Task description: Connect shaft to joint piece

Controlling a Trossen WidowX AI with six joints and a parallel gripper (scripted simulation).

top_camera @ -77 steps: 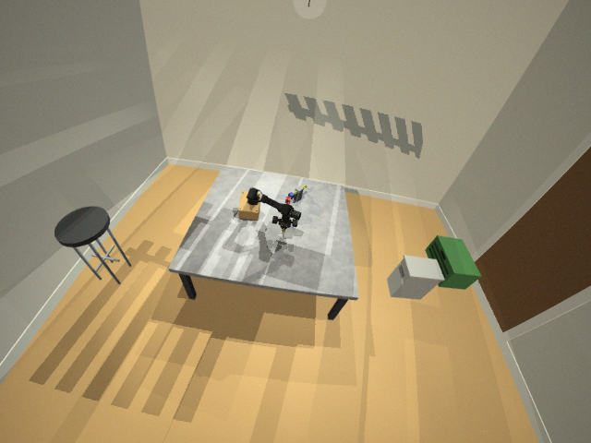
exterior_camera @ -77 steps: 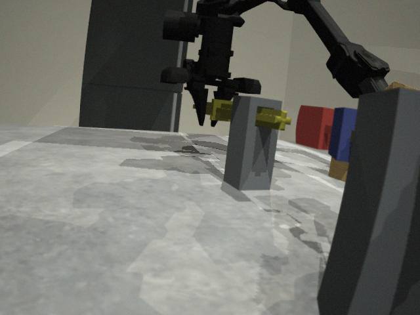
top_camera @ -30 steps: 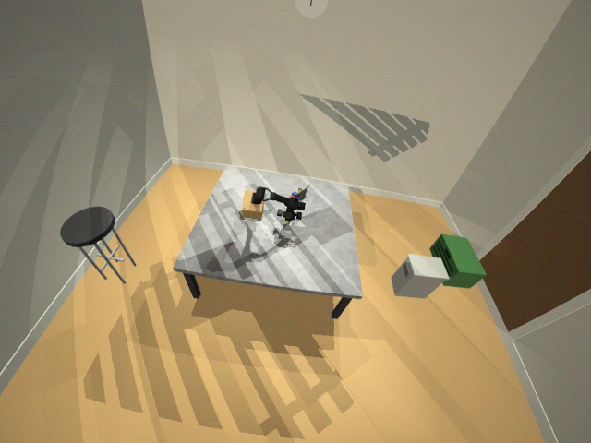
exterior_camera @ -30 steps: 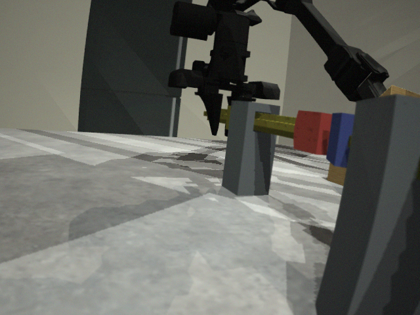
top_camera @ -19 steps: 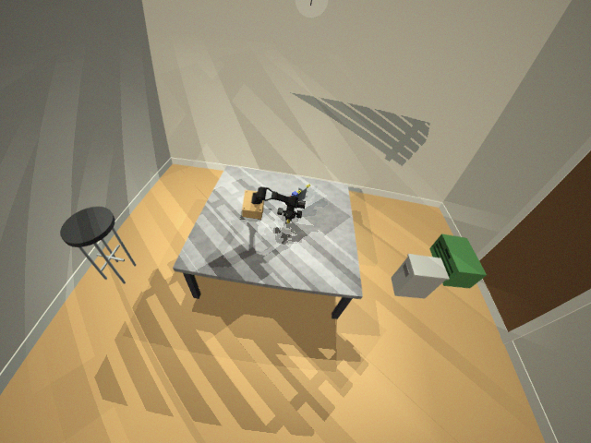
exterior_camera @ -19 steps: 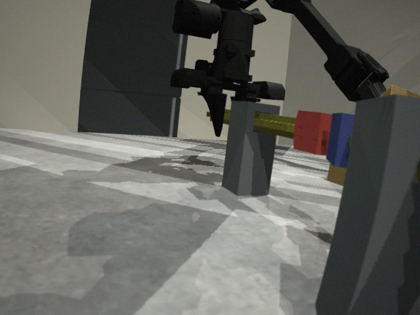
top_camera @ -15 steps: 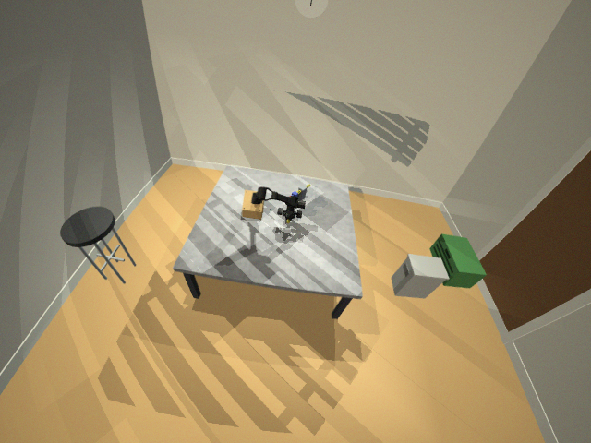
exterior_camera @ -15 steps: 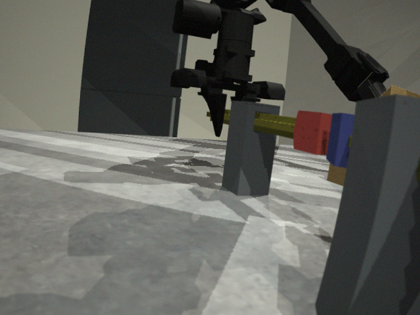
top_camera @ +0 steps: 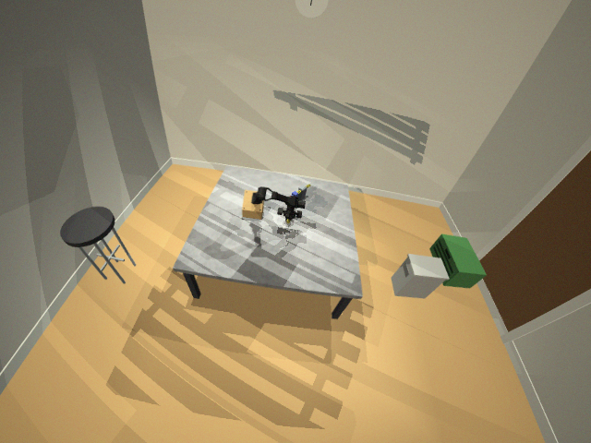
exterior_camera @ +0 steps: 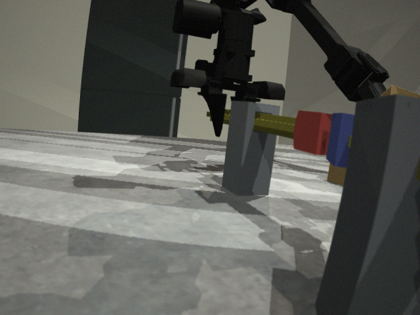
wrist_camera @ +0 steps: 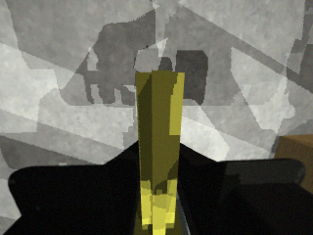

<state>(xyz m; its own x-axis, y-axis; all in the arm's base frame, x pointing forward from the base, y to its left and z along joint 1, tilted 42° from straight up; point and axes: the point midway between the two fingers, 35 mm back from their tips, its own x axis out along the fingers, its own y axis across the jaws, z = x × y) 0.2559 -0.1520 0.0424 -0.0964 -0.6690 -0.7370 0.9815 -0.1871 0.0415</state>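
Observation:
My gripper is shut on the yellow second shaft, near its outer end. The second shaft passes through the grey second block. Its inner end reaches the red joint piece, with no gap visible between them in the exterior view. The blue hinge part is beside the red piece, towards the grey first block. The red piece's opening, how deep the shaft sits in it and most of the first shaft are hidden. One fingertip is hidden behind the second block.
The grey table carries both blocks and a wooden box under the arm's base. The arm reaches over from that box. A black stool, a white cabinet and a green crate stand on the floor away from the table.

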